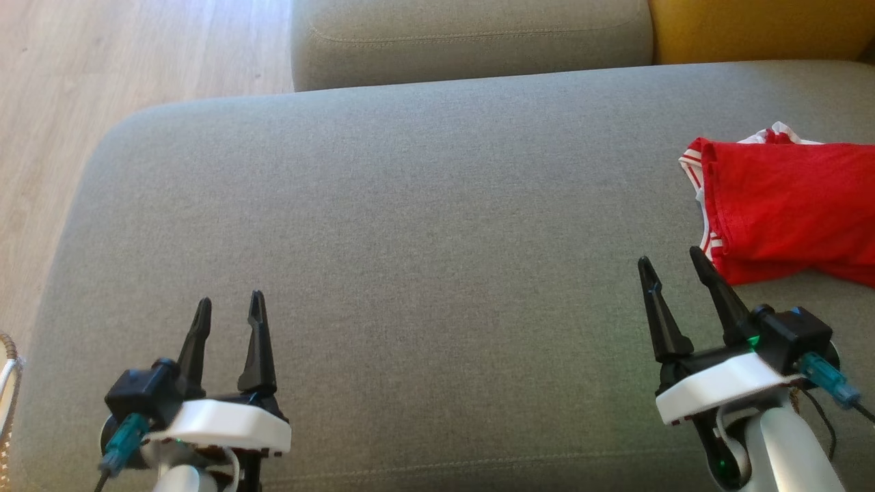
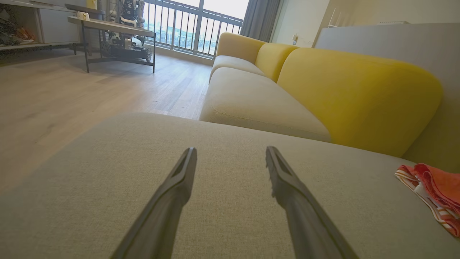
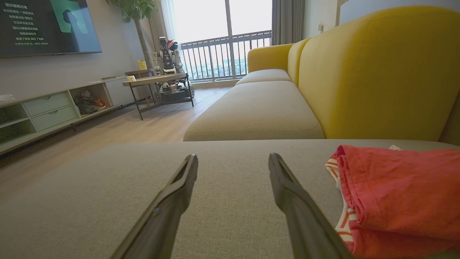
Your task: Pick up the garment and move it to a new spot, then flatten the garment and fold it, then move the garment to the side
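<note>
Over on my right, the red garment (image 1: 786, 205) lies folded on the grey cushion (image 1: 410, 239). My right gripper (image 1: 670, 255) hangs just beside its near corner, fingers spread wide and holding nothing. My left gripper (image 1: 230, 298) is well apart from it, low over bare cushion, spread just as wide and empty too.

The fold looks done and set aside, so I judge the main danger is undoing it. The finger nearer the garment has its tip close to the striped trim (image 1: 692, 171). A push forward or a swing to the right could catch that trim, or slide under the top layer and drag the stack open. The cloth looks soft and thin, so a small snag would likely be enough.

The garment runs off the right side of the head view, so I cannot tell how close it lies to the cushion's edge there. On the left the cushion rounds off and drops to the wooden floor (image 1: 102, 68). Ahead are another seat (image 1: 472, 41) and a yellow backrest (image 1: 752, 27). Between my two grippers the cushion is bare and broad, which gives the safest room for drawing back.
</note>
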`<state>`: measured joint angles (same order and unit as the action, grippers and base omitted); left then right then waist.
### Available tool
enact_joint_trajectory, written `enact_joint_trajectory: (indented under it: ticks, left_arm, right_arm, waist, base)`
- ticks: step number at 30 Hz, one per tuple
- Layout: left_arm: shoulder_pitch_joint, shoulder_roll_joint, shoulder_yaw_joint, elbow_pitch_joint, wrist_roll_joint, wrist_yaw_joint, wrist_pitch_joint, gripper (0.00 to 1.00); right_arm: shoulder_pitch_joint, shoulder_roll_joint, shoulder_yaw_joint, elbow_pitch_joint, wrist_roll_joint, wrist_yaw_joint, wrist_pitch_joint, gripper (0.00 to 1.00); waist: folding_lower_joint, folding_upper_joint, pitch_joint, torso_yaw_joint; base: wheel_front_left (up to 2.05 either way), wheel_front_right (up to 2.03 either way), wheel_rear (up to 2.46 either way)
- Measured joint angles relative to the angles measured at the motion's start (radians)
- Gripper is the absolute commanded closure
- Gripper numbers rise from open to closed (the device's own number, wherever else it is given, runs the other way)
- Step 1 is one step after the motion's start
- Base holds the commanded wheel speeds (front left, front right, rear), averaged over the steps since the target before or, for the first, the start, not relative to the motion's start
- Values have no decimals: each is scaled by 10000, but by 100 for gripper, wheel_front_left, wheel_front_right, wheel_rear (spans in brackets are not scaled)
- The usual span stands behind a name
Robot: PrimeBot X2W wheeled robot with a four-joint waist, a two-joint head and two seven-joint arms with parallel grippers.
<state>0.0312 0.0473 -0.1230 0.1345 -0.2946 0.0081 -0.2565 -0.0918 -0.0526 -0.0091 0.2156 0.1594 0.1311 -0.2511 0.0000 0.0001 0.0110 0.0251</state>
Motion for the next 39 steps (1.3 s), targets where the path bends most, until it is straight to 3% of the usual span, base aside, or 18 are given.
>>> enact_joint_trajectory:
  ticks: [13,36,37,39]
  left_arm:
    - [-2,-2,138,-288,-288,-353,0,0]
    - [-3,-4,336,-347,-704,-433,0,0]
    - [2,-2,339,-272,-698,-433,2,100]
    - [127,-13,307,81,-698,-435,10,100]
  right_arm:
    - [-1,2,-84,-63,4,0,-2,0]
    - [-1,2,-71,-171,4,0,-2,0]
    - [4,2,-73,-81,-2,0,0,100]
    - [107,8,-61,278,-2,0,15,100]
  waist:
    - [1,0,122,-4]
    - [0,0,151,-7]
    - [1,0,155,-5]
    - [1,0,155,-5]
  base:
    - [0,0,0]
    - [0,0,0]
    - [0,0,0]
    - [0,0,0]
